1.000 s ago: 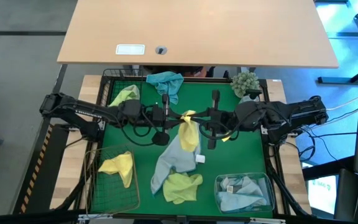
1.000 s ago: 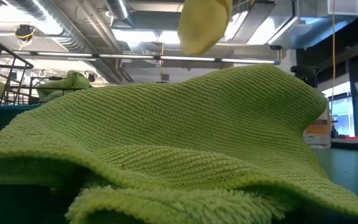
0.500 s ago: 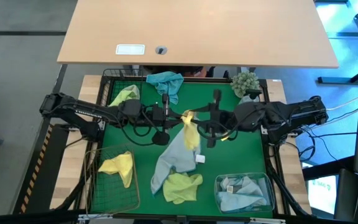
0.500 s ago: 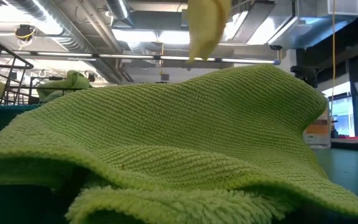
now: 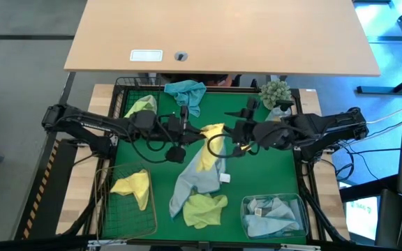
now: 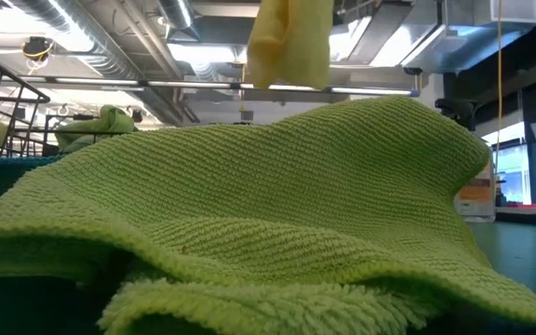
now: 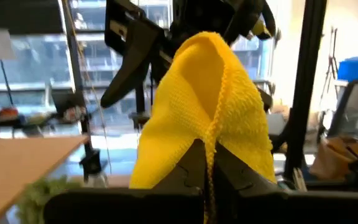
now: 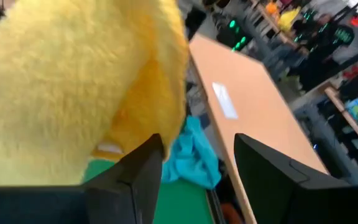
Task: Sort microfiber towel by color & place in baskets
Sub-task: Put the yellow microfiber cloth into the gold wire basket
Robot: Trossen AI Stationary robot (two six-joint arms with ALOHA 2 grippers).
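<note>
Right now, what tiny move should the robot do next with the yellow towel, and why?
Probably swing the left hand, shut on the yellow towel, toward the copper wire basket, which already holds a yellow one. The right hand stands open beside the towel.

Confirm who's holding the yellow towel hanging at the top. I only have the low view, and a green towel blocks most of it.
Observer: The left arm has it, jaws shut on a fold of the yellow microfiber towel.
Operator: Right arm?
Observer: The right arm faces it mid-table with its jaws open and the towel close in front of them.
Operator: Where does yellow go?
Observer: Probably the tan wire basket on the left arm's side. It holds another yellow towel.
</note>
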